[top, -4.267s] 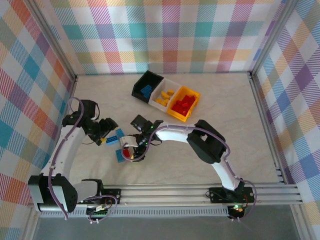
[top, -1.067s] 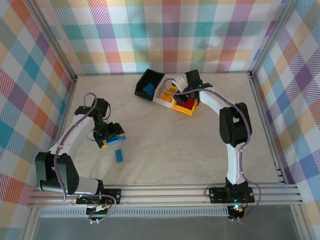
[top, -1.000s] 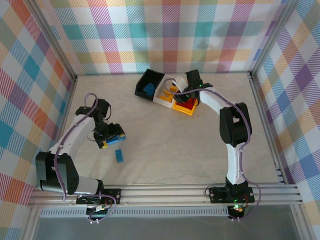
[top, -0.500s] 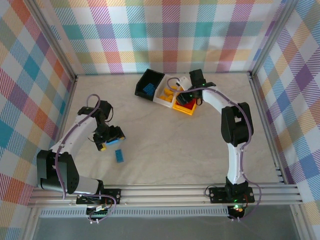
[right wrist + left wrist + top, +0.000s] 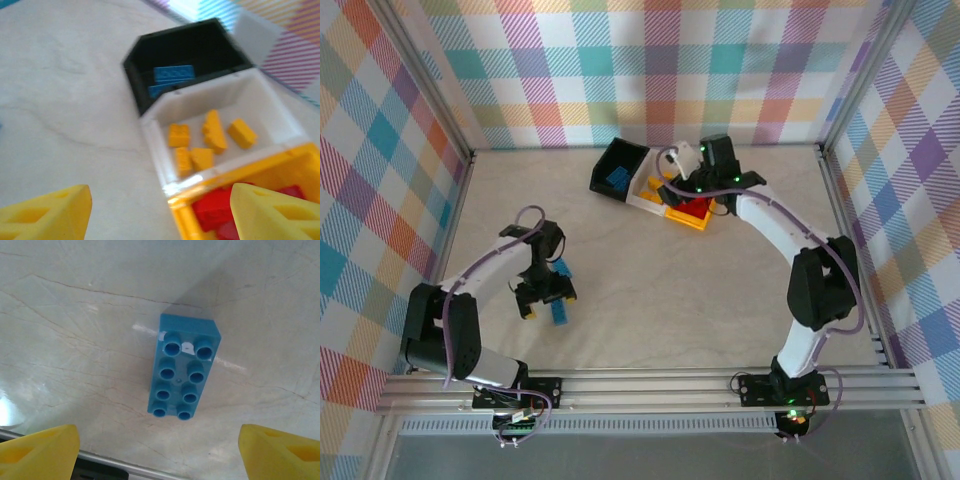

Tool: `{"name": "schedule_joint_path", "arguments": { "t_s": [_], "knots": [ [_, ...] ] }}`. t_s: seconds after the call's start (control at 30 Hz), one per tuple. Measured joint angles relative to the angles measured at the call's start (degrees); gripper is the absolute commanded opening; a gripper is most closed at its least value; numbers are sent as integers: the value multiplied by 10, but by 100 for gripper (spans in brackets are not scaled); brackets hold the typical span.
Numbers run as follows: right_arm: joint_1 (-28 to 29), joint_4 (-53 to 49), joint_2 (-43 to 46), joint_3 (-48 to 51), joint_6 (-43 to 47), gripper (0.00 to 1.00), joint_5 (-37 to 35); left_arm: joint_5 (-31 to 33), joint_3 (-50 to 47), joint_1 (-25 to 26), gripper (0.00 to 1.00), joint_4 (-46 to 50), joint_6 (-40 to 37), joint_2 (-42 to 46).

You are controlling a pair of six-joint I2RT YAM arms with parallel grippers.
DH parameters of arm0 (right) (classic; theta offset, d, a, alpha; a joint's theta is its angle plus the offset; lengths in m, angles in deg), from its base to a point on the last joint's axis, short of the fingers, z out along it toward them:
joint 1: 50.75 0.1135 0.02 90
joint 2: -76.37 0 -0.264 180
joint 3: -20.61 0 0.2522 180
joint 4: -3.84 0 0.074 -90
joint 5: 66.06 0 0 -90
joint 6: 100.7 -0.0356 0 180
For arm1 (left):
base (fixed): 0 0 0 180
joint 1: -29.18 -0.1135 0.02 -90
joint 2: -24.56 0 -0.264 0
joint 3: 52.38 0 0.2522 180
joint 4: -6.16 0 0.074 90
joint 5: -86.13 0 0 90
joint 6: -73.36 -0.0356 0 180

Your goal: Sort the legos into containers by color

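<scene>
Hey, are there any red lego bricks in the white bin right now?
No, the white plastic bin holds small yellow studded bricks, while the red bricks lie in the yellow-orange bin joined to it.

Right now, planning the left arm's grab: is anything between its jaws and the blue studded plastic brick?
Nothing visible does. The blue studded plastic brick lies alone on pale marbled tabletop, the left jaws open above it.

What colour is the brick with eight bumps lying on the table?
Blue. The small studded plastic brick shows best in the left wrist view.
</scene>
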State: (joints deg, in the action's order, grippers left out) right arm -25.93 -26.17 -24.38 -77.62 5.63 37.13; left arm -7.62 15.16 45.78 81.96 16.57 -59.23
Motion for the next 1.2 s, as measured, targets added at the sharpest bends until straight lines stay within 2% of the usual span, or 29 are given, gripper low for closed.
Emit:
{"name": "schedule_joint_path", "arguments": {
  "t_s": [0.13, 0.37, 0.6, 0.67, 0.8, 0.9, 1.1, 1.2],
  "knots": [
    [23, 6, 27, 44, -27, 73, 25, 0, -8, 16, 80, -34, 8, -19],
    [22, 9, 64, 89, -62, 73, 34, 0, -39, 17, 78, -86, 19, -44],
    [22, 18, 105, 118, -85, 73, 38, 2, -64, 17, 71, -119, 21, -55],
    [22, 21, 110, 121, -87, 72, 38, 0, -64, 17, 67, -123, 21, -56],
    [22, 25, 113, 131, -91, 72, 38, -9, -64, 18, 52, -131, 19, -56],
    [22, 26, 113, 139, -95, 72, 38, -12, -65, 20, 45, -137, 19, -56],
    [22, 35, 116, 156, -111, 72, 38, -9, -64, 20, 35, -136, 18, -56],
    [22, 38, 120, 165, -117, 73, 38, -8, -62, 20, 34, -133, 17, -56]
  ]
}}
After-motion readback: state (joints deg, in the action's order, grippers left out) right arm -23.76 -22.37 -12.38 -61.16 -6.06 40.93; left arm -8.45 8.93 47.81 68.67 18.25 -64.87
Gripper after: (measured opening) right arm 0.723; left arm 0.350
